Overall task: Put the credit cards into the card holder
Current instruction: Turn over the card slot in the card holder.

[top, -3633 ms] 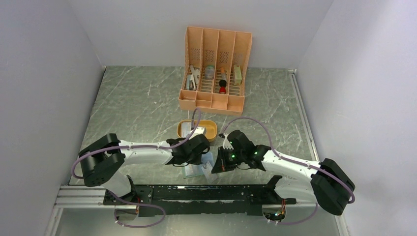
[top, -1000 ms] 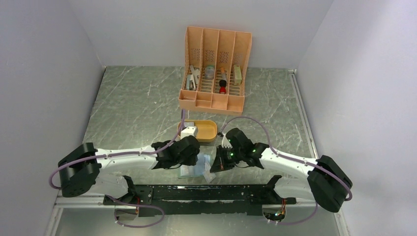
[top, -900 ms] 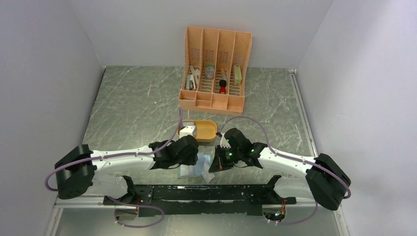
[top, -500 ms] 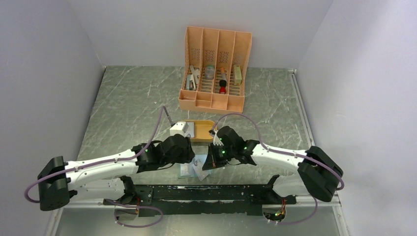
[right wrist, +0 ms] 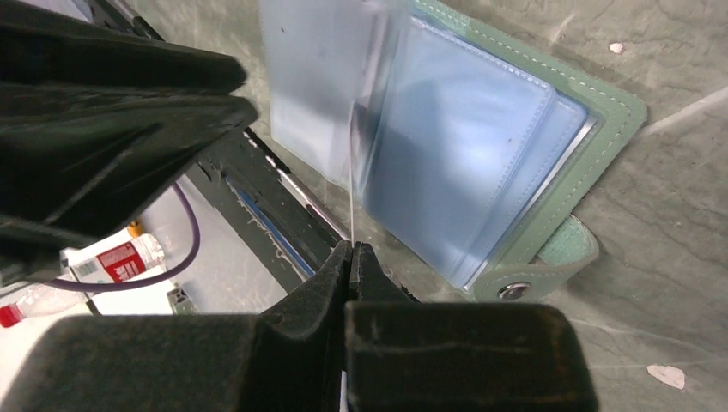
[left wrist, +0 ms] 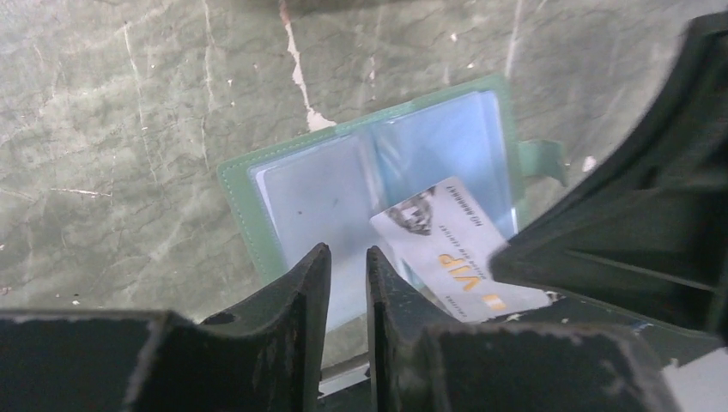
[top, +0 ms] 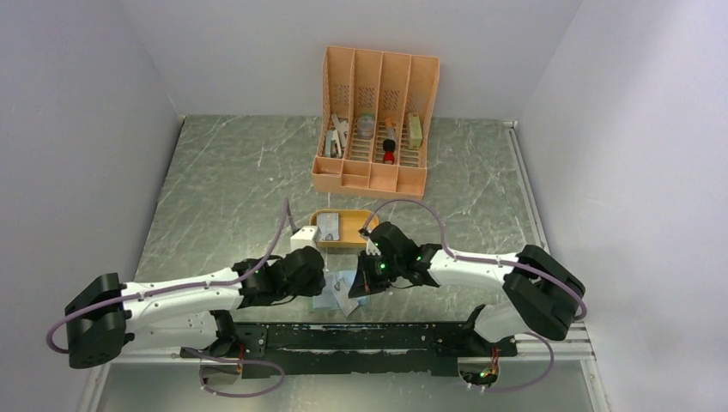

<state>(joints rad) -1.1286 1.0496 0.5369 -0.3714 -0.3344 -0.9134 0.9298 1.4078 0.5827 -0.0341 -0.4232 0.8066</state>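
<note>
Both arms have slid leftward since a few seconds back. Left arm now stretched long along the near edge, elbow swung out; its wrist no longer covers the orange oval plastic tray.

Grey-green bifold card holder with clear plastic pockets lies open and flat on the grey marbled worktop, close to the near edge, between the two pincers, about where it lay before.

Right pincer: jaws closed tight on a thin white rectangular credit card lettered VIP, gripped at one corner. Card slants across the holder half nearer this pincer, one corner reaching toward the centre fold. Whether its edge has entered a pocket: cannot tell. From the right wrist it shows edge-on, rising from the fingertips against a clear leaf.

Left pincer: fingers a narrow gap apart, tips over the near edge of the holder's other half. Nothing seen between them; contact with the pocket unclear.

Second card, greyish, lies in the tray. Tall orange slotted organizer stands at the back, well apart.
</note>
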